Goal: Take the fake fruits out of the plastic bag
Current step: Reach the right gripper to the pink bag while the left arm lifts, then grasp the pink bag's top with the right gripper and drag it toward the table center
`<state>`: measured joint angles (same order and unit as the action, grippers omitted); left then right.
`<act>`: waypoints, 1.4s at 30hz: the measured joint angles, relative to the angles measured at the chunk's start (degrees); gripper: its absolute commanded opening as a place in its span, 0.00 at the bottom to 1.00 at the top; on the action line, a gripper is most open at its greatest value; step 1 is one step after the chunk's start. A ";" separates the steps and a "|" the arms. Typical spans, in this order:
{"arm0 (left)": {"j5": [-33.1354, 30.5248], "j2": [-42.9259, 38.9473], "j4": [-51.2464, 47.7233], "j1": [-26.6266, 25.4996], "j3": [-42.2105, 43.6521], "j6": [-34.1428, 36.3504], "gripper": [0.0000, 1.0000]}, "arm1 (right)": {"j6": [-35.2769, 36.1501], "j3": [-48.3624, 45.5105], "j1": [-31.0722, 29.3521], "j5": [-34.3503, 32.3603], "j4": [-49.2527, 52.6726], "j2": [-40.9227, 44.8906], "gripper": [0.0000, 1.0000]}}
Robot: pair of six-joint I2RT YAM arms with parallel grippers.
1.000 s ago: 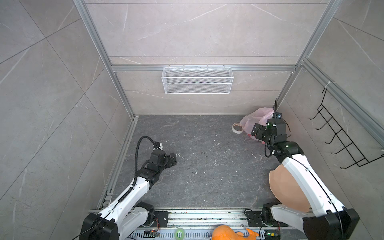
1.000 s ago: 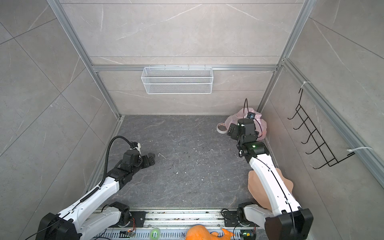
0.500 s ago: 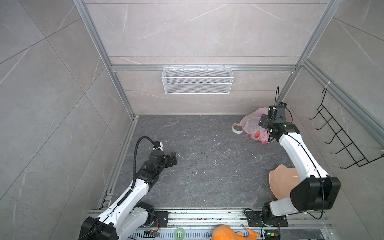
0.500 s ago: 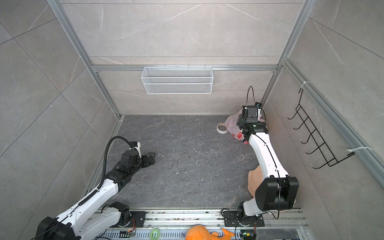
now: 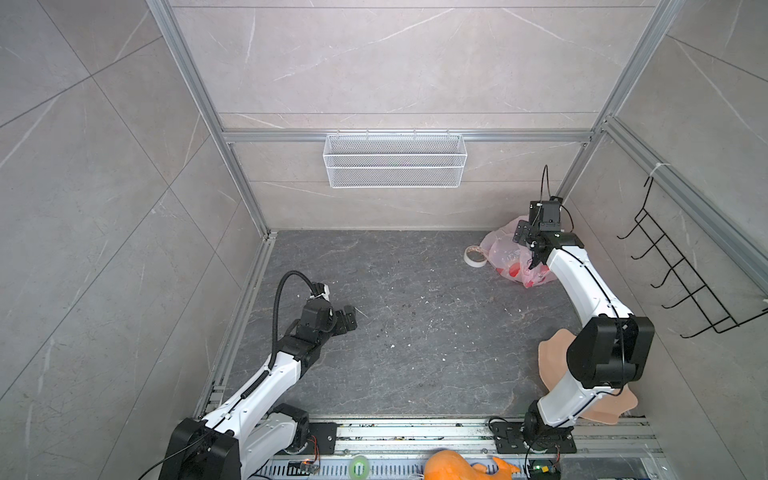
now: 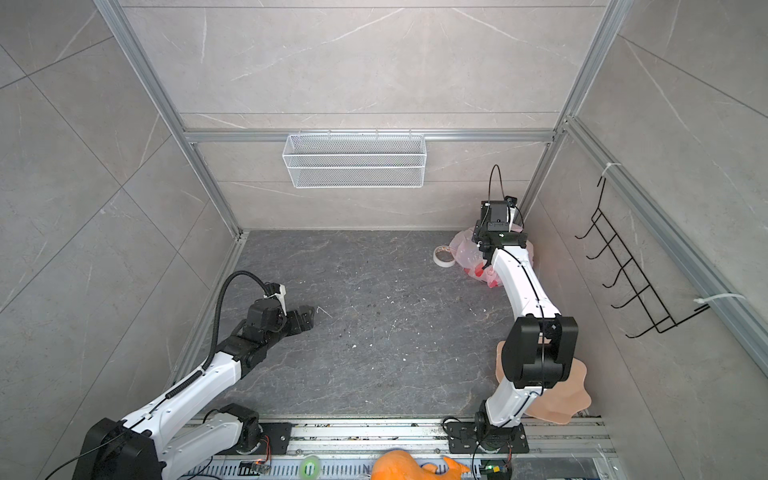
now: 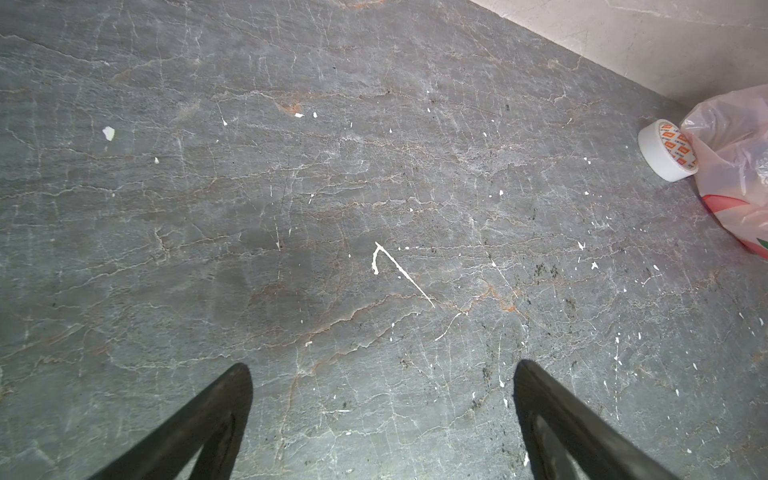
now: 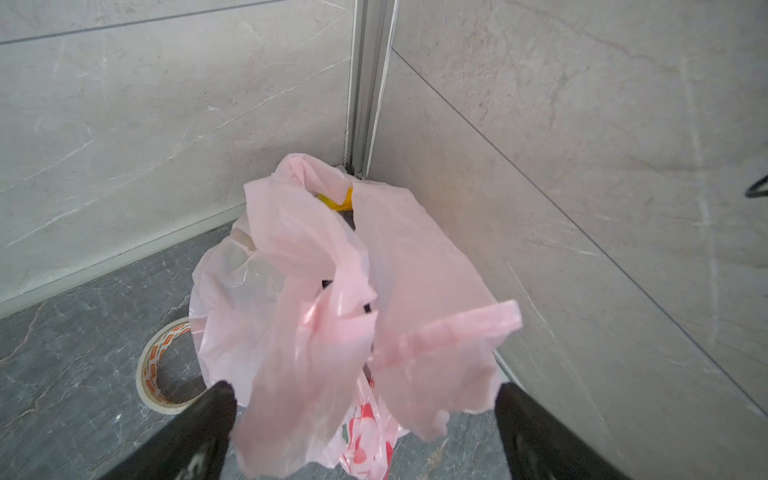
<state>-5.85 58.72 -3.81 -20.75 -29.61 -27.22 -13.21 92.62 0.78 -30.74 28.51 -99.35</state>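
Bag: slumped in the far right corner of the bench
Right gripper: spread wide, empty, just above the bag's loose top; nearer arm
Left gripper: spread, empty, near left edge
Fruit: yellow bit inside bag

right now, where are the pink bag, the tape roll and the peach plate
pink bag (image 8: 415, 257), right wrist view, its crinkled upper side
tape roll (image 7: 660, 156), left wrist view, its white outer wall
peach plate (image 5: 550, 361), in a top view, its bare left part
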 measured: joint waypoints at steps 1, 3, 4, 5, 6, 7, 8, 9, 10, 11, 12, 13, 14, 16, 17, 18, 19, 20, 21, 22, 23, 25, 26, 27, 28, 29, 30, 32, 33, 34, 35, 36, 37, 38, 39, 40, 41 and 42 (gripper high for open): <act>0.02 0.28 0.11 0.00 -0.02 0.02 1.00 | 0.00 0.76 0.15 -0.72 0.17 -0.83 1.00; 0.02 0.92 0.37 0.00 -0.04 0.02 1.00 | -0.04 2.80 0.48 -2.32 0.85 -2.71 1.00; 0.02 1.27 0.50 0.00 -0.07 0.02 1.00 | -0.04 3.58 0.66 -3.21 0.87 -3.54 1.00; 0.04 1.62 0.59 -0.07 -0.07 0.02 1.00 | -0.04 3.96 0.81 -3.93 0.87 -4.13 1.00; 0.04 1.99 0.66 -0.13 -0.07 0.04 1.00 | -0.02 4.13 1.01 -4.74 1.01 -4.50 1.00; 0.04 2.36 0.72 -0.15 -0.07 0.04 1.00 | -0.02 4.13 1.22 -5.44 1.31 -4.76 1.00; 0.04 2.64 0.79 -0.15 -0.07 0.04 1.00 | -0.02 4.13 1.44 -5.99 1.53 -4.90 1.00; 0.07 2.93 0.87 -0.15 -0.07 0.04 1.00 | -0.02 4.15 1.66 -6.38 1.60 -5.05 1.00; 0.09 3.19 0.90 -0.15 -0.07 0.04 1.00 | -0.02 4.39 1.99 -6.80 1.84 -5.27 1.00; 0.11 3.41 0.90 -0.15 -0.07 0.04 1.00 | -0.02 4.70 2.32 -7.02 2.05 -5.55 1.00; 0.15 3.54 0.90 -0.15 -0.11 0.04 1.00 | -0.02 5.03 2.64 -7.10 2.25 -5.79 1.00; 0.20 3.67 0.92 -0.15 -0.11 0.04 1.00 | -0.07 5.38 3.04 -7.08 2.43 -6.03 0.99; 0.22 3.76 0.92 -0.15 -0.17 0.04 1.00 | -0.07 5.64 3.41 -6.97 2.62 -6.23 0.97; 0.24 3.91 1.16 -0.15 -0.17 0.07 1.00 | -0.26 5.66 4.50 -6.14 2.95 -6.38 0.86; 0.24 4.02 1.25 -0.15 -0.17 0.07 1.00 | -0.48 5.66 5.03 -5.66 3.08 -6.45 0.82; 0.24 4.13 1.33 -0.15 -0.17 0.09 1.00 | -0.50 5.92 5.62 -4.85 3.41 -6.75 0.75; 0.24 4.24 1.36 -0.15 -0.17 0.13 1.00 | -0.52 6.32 6.14 -4.07 3.50 -7.17 0.68; 0.24 4.28 1.36 -0.15 -0.17 0.17 1.00 | -0.57 6.71 6.56 -3.17 3.45 -7.63 0.61; 0.24 4.35 1.36 -0.15 -0.17 0.22 1.00 | -0.55 7.08 6.88 -2.19 3.37 -8.11 0.49; 0.24 4.37 1.38 -0.15 -0.17 0.24 1.00 | -0.50 7.30 7.10 -1.09 3.43 -8.55 0.37; 0.22 4.42 1.38 -0.15 -0.17 0.26 1.00 | -0.44 7.37 7.15 -0.24 3.45 -8.79 0.28; 0.22 4.50 1.38 -0.15 -0.20 0.37 1.00 | -0.63 7.37 7.10 1.77 3.45 -8.92 0.10; 0.22 4.55 1.40 -0.15 -0.20 0.44 1.00 | -0.59 7.37 7.02 2.84 3.34 -8.90 0.00; 0.22 4.61 1.38 -0.15 -0.24 0.46 1.00 | -0.37 7.17 6.91 3.93 2.91 -8.66 0.00; 0.22 4.68 1.40 -0.15 -0.31 0.48 1.00 | -0.31 6.69 6.84 4.74 2.27 -8.35 0.00; 0.22 4.79 1.40 -0.15 -0.39 0.50 1.00 | -0.55 6.03 6.73 5.84 1.99 -7.82 0.00; 0.22 4.92 1.46 -0.15 -0.48 0.59 1.00 | -0.72 5.35 6.56 6.40 1.84 -7.30 0.00; 0.22 5.20 1.62 -0.15 -0.55 0.66 1.00 | -0.94 3.37 6.03 6.88 1.16 -5.79 0.00; 0.20 5.42 1.66 -0.15 -0.55 0.68 1.00 | -1.01 1.81 5.62 6.99 0.55 -4.72 0.00; 0.22 5.55 1.66 -0.15 -0.55 0.68 1.00 | -1.18 0.07 5.05 7.02 -0.07 -3.45 0.00; 0.22 5.77 1.66 -0.15 -0.57 0.68 1.00 | -1.38 -1.49 4.44 6.99 -0.59 -2.32 0.00; 0.22 5.92 1.66 -0.15 -0.59 0.68 1.00 | -1.64 -3.28 3.67 6.97 -1.16 -0.94 0.00; 0.22 6.10 1.68 -0.15 -0.59 0.70 1.00 | -1.84 -5.11 2.86 6.95 -1.77 0.55 0.00; 0.22 6.19 1.68 -0.15 -0.59 0.68 1.00 | -2.08 -6.62 2.12 6.97 -2.29 1.79 0.00; 0.22 6.27 1.68 -0.15 -0.61 0.70 1.00 | -2.25 -8.50 1.25 6.75 -3.08 3.37 0.00; 0.22 6.34 1.70 -0.15 -0.61 0.70 1.00 | -2.38 -10.19 0.44 6.40 -3.54 4.87 0.00; 0.22 6.36 1.70 -0.15 -0.61 0.70 1.00 | -2.49 -11.50 -0.24 5.97 -3.96 6.10 0.00; 0.22 6.45 1.70 -0.15 -0.63 0.68 1.00 | -2.69 -12.96 -1.05 5.31 -4.15 7.63 0.00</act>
<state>-5.63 65.17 -2.11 -20.91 -30.24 -26.55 -15.90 79.66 -0.27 -25.43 24.36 -91.72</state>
